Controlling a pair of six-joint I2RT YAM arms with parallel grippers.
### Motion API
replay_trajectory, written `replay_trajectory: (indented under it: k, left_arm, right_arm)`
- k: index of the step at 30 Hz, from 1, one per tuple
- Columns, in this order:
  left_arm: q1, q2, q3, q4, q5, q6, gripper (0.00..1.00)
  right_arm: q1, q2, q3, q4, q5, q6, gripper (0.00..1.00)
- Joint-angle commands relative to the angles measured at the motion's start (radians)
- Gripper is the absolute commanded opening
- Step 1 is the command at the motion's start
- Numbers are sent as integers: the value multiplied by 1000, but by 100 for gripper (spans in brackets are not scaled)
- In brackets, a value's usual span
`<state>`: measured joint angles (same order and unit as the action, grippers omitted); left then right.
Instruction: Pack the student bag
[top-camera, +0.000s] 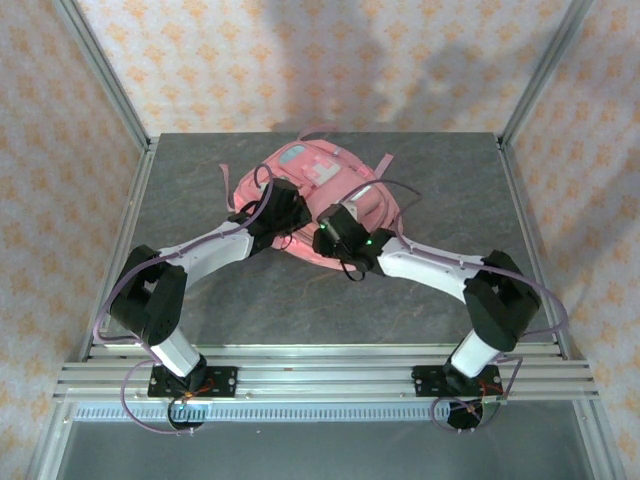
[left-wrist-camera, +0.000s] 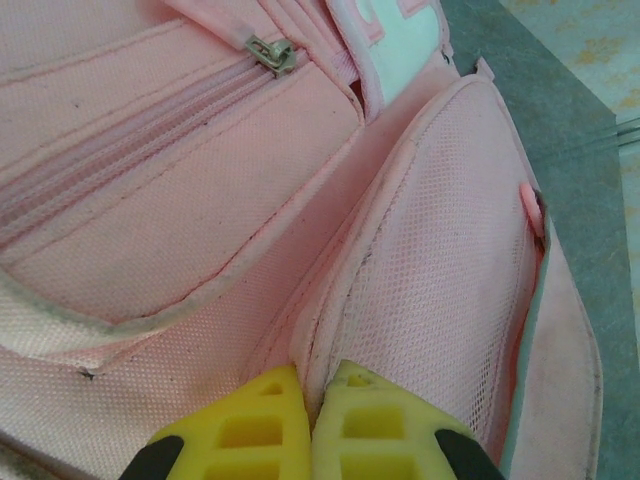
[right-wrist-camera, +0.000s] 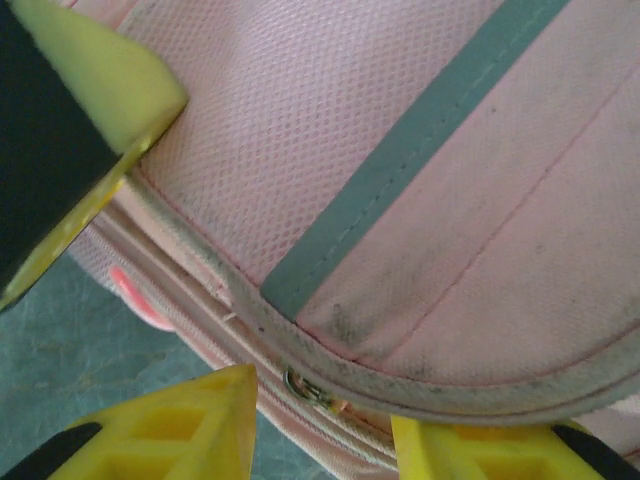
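Bag: the student bag (top-camera: 352, 198) lies flat on the grey table (top-camera: 200, 180), in its far middle, with its white patch toward the far edge
Arms: both reach in from the near edge and meet over the bag's near half, left on the left flank, right on the near-right rim
Left pincer: the left gripper (left-wrist-camera: 313, 400) has its yellow fingers pressed together; a raised seam of pink mesh runs straight down into the line where they meet, so it looks clamped on that fold of the bag
Right pincer: the right gripper (right-wrist-camera: 320, 440) has its jaws standing apart and holds nothing; the left tip hangs just off the bag's curved edge, the right one is tucked under the piped rim
Zip pull: a small metal zip pull (right-wrist-camera: 305, 388) sits under the piped rim, between the two right tips and just ahead of them
Long axis: the zip track follows the rim from upper left to lower right in the right wrist view, crossing in front of the gap; a grey trim (right-wrist-camera: 400, 160) slants across the panel above it
Nearer arm: the right, by far; the pull lies dead ahead of it
Likely step: closing a zip, with the left steadying the fabric
Next move needs: a short advance, then a pinch on the pull alone, not the piping
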<state>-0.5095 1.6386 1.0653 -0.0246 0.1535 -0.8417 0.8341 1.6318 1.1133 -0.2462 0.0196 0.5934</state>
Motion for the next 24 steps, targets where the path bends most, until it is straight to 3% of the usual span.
replay_trajectory:
  k: [1, 6, 9, 13, 17, 21, 24]
  left_arm:
    - [-18, -11, 51, 113, 78, -17, 0]
    - [-18, -14, 36, 130, 90, -25, 0]
    - [-20, -11, 36, 130, 86, -23, 0]
    - [-17, -10, 39, 119, 78, -14, 0]
    - [-12, -7, 38, 114, 68, -6, 0]
    - [-8, -2, 33, 115, 69, -2, 0]
    - [-7, 2, 34, 111, 64, 3, 0]
  right_arm:
    - [-1, 35, 86, -3, 163, 50, 39]
    - [-1, 87, 105, 21, 275, 101, 33]
    - [-2, 113, 115, 38, 295, 110, 13]
    - [-1, 92, 101, 42, 279, 113, 0]
    - [-4, 32, 62, 61, 201, 90, 0]
    - [-12, -68, -40, 201, 22, 42, 0]
    - [-31, -62, -10, 112, 25, 40, 0]
